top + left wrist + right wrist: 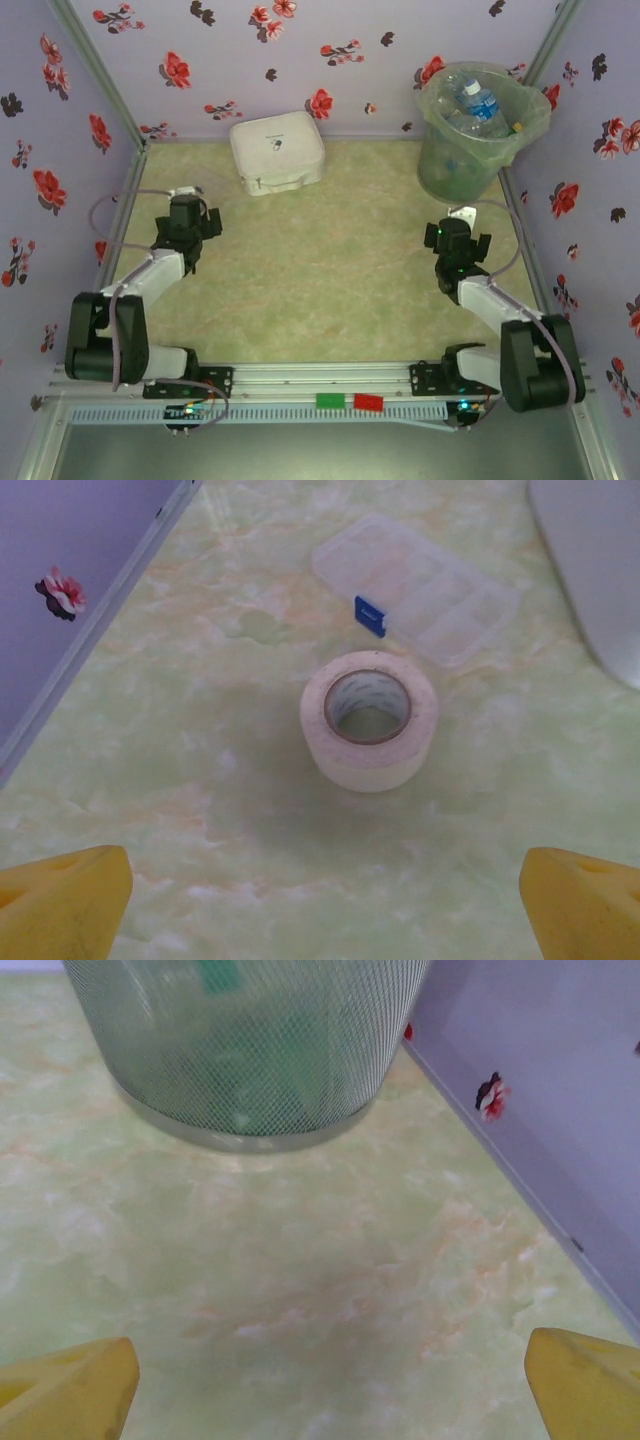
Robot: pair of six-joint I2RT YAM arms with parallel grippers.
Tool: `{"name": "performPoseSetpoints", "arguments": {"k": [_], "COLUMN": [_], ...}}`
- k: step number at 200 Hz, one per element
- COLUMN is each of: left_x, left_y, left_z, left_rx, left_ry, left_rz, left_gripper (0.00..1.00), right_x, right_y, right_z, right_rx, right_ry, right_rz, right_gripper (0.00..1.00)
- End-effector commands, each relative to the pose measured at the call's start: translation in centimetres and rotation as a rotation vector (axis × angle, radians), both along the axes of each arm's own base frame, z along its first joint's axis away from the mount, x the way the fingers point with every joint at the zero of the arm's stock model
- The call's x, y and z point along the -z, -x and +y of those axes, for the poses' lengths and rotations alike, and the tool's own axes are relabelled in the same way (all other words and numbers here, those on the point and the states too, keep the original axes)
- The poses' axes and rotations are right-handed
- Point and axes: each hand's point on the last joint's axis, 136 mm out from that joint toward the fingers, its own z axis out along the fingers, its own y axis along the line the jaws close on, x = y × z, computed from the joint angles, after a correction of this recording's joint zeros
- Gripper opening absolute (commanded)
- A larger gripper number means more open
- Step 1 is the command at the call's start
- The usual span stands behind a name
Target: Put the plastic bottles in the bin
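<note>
Left gripper (325, 905) and right gripper (325, 1385) gape empty — open table (320, 290) between, bin (450, 170) near the right wall (590, 230).

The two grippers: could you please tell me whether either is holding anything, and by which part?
Nothing is held: the left gripper and the right gripper both stand open over the green marbled table.

- You have a white lidded box (277, 152) by the far wall.
- You see a tape roll (369, 720), hole up, just short of a clear compartment case (415, 585).
</note>
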Motion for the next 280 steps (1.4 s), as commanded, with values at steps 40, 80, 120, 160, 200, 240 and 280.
{"name": "performPoseSetpoints", "arguments": {"k": [40,80,120,160,200,240,280], "left_x": [1.2,2.0,2.1,2.2,2.2,2.2,2.2], "left_y": [-1.9,-0.8,-1.0,-1.0,-1.0,-1.0,-1.0], "left_z": [0.5,0.2,0.0,0.0,0.0,0.0,0.9], "left_rx": [0.076,0.157,0.168,0.169,0.168,0.168,0.120], "left_ry": [-0.124,-0.036,-0.019,-0.017,-0.016,-0.017,-0.009], "left_rz": [-0.198,-0.306,-0.279,-0.274,-0.274,-0.273,-0.275], "left_gripper": [1.00,1.00,1.00,1.00,1.00,1.00,1.00], "right_x": [0.9,1.8,1.9,2.0,1.9,2.0,2.0], "right_y": [-5.4,-4.3,-4.1,-4.0,-4.2,-4.2,-4.1], "right_z": [1.2,0.0,-1.0,-0.9,-0.9,-0.8,-0.8], "right_rx": [-0.079,-0.080,-0.032,-0.031,-0.033,-0.036,-0.039], "right_ry": [-0.005,-0.111,-0.108,-0.109,-0.109,-0.109,-0.108], "right_rz": [-0.098,-0.193,-0.212,-0.188,-0.196,-0.193,-0.193], "right_gripper": [1.00,1.00,1.00,1.00,1.00,1.00,1.00]}}
